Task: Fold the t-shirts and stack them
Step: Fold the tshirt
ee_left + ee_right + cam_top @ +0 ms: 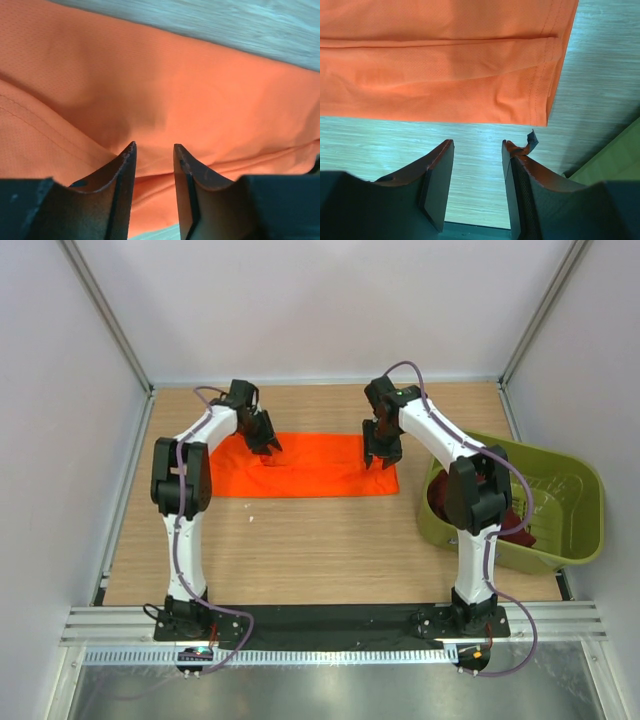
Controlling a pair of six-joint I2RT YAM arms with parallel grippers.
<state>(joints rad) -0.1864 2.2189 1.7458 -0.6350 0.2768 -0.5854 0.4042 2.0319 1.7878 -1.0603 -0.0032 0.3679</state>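
The orange t-shirt (310,468) lies folded into a long flat band across the far middle of the table. My left gripper (271,448) hovers over its left part, jaws open, with nothing between them; the left wrist view shows only orange cloth (175,90) under the gripper (155,145). My right gripper (380,460) stands at the band's right end, open. In the right wrist view the gripper (478,142) is over bare wood, just short of the shirt's hemmed corner (540,100). The maroon t-shirt (522,530) lies crumpled in the tub, partly hidden by the right arm.
An olive-green tub (575,495) stands at the right edge of the table; its corner (615,155) shows close beside the right gripper. A torn scrap of pad sticks up from the right fingertip (532,140). White walls enclose the table.
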